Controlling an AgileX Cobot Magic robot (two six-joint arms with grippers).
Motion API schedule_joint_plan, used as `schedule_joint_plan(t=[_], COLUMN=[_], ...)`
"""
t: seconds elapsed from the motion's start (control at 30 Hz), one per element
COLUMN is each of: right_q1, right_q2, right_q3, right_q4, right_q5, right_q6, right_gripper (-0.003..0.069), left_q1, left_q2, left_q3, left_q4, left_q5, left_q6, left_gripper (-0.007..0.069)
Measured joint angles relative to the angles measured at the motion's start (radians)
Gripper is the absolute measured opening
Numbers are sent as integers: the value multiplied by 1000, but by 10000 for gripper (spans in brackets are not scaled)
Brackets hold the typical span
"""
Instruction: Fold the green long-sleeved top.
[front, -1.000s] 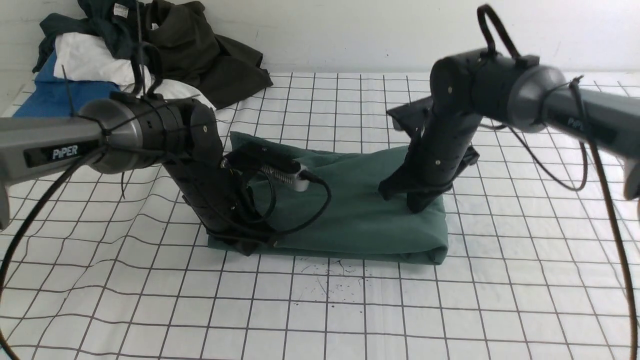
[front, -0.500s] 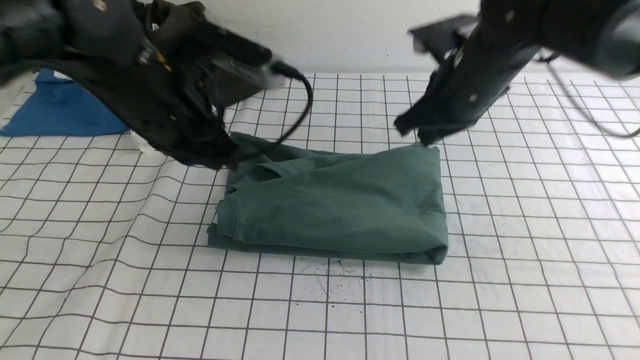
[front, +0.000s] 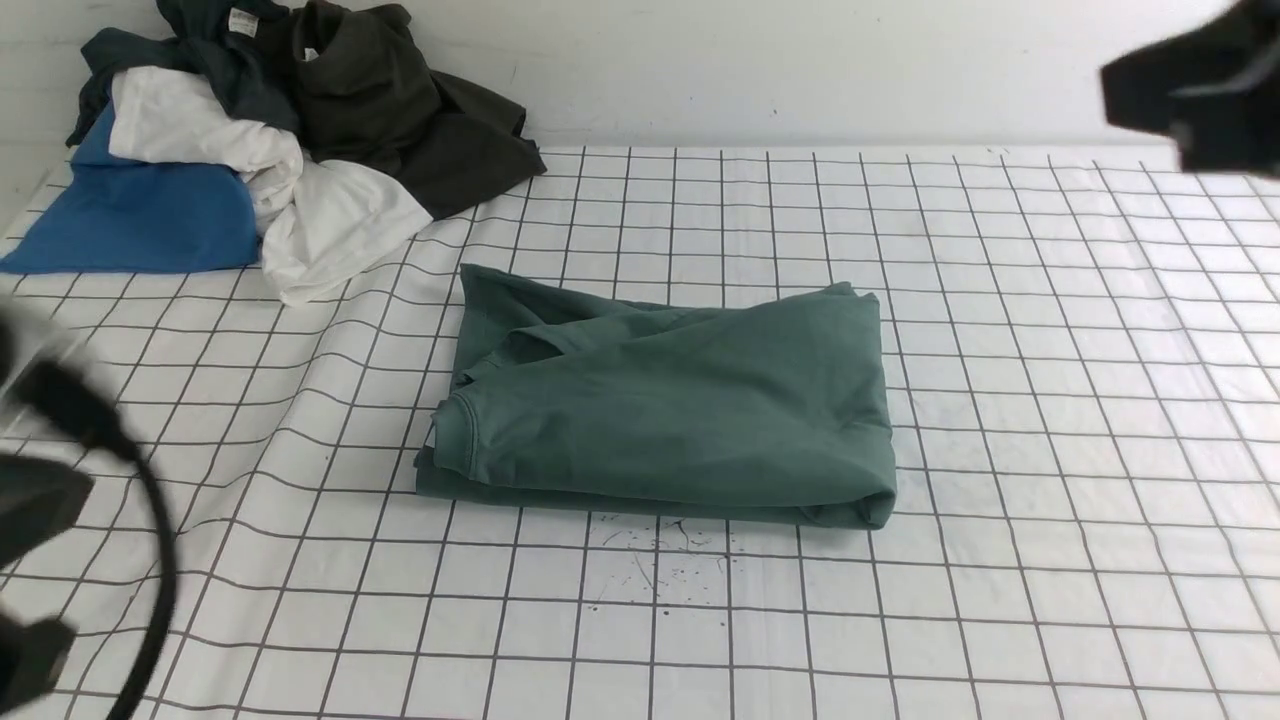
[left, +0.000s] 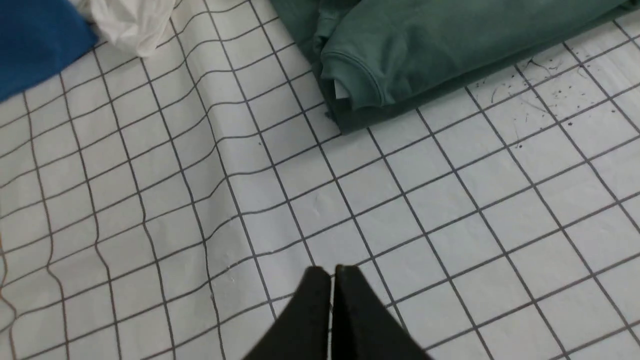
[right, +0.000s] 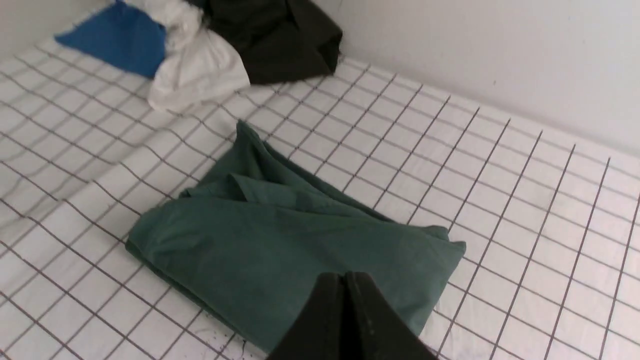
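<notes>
Forest-green top (front: 670, 400) on white, black-gridded cloth (front: 1050, 450)

A white cloth (front: 1000, 420) ruled in dark squares covered the table, meeting a plain white wall (front: 800, 60) behind.

We seem to be at a test bench in a lab, not a home: a white cloth (front: 1000, 420) ruled with a black grid covers the table, a bare white wall (front: 800, 60) stands behind, and spare clothes (front: 300, 130) lie heaped in one corner.
</notes>
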Motion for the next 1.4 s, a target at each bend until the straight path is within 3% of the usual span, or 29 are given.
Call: schedule_joint_plan(t=[0.17,0.43,1.4], right_q1=[0,0,0], right_q2=[-316,-635,-679], right_q3=[269,479,502], right_q4=[9,10,10], right_q5=[-185,-308,-285], right_q6=[-1,11,12], right_gripper=[-14,-14,-14], left_q1=[0,0,0], left_q2=[-334,-507,-507], left_q3=[198,298,299], left_q4=[23,83,89], left_q5=[-68,-50,-81], left_q6=[-124,-218,-219], left_gripper=[-7,-7,-7])
